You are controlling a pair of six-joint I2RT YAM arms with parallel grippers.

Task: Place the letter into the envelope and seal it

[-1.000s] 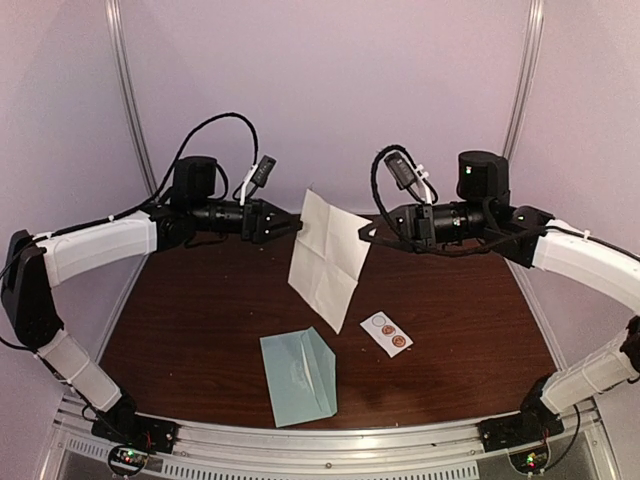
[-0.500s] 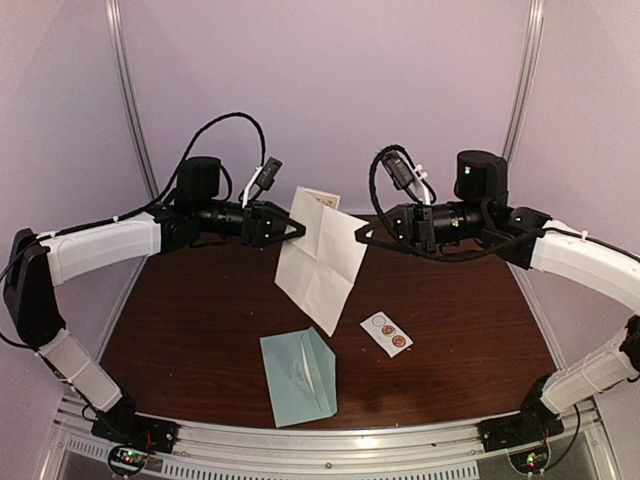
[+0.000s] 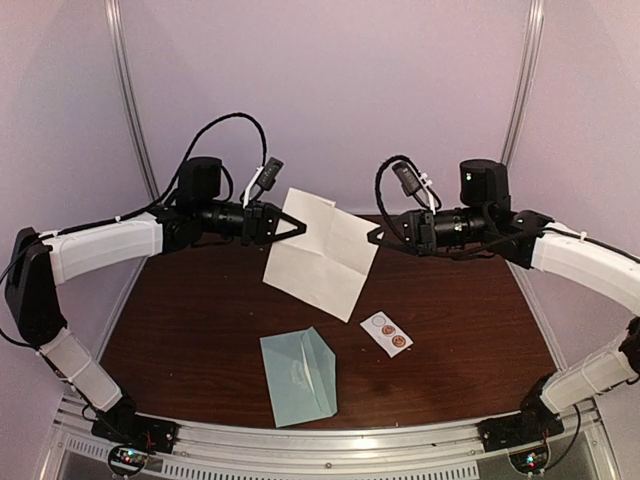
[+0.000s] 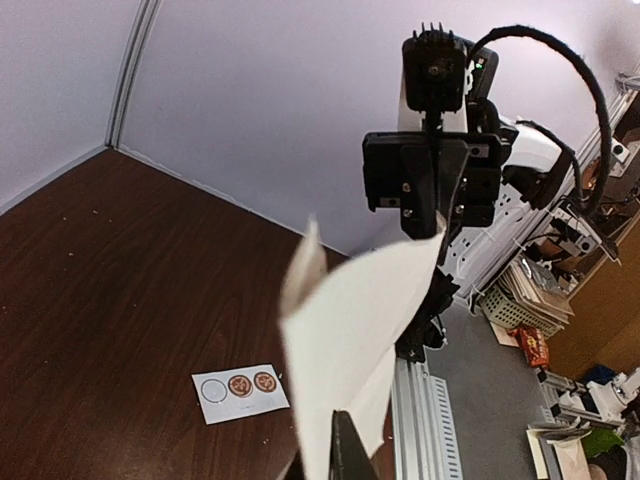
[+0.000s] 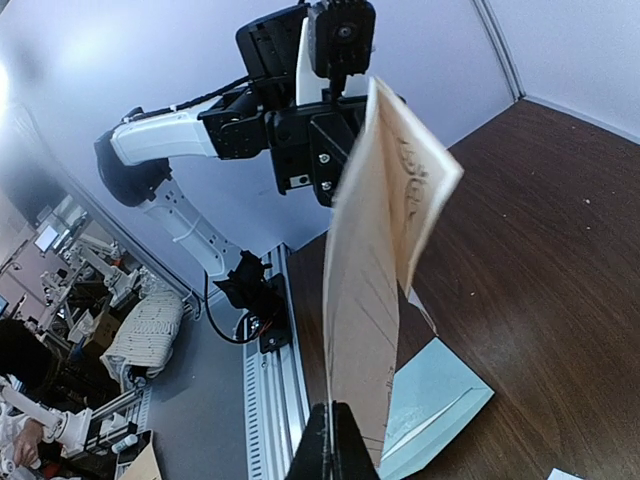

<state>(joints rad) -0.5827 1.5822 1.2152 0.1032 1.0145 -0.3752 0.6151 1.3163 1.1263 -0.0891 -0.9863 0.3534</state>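
Observation:
The letter (image 3: 320, 255), a creased white sheet, hangs in the air above the table between both arms. My left gripper (image 3: 299, 228) is shut on its left edge and my right gripper (image 3: 373, 237) is shut on its right edge. In the left wrist view the letter (image 4: 350, 330) rises from my gripper (image 4: 338, 425), and one dark finger shows against the paper. In the right wrist view the letter (image 5: 375, 270) stands edge-on in the pinched gripper (image 5: 331, 410). The pale teal envelope (image 3: 298, 377) lies flat near the table's front, below the letter, its flap open; it also appears under the sheet as the envelope (image 5: 435, 405).
A small white strip of round stickers (image 3: 386, 334) lies on the brown table (image 3: 180, 320) right of the envelope; the left wrist view shows the strip (image 4: 240, 392) too. Pale walls close in the back and sides. A metal rail (image 3: 320, 440) runs along the near edge.
My left gripper has shut on the letter's left edge. The sheet has swung from hanging nearly upright under the right gripper to stretched more level between both grippers.

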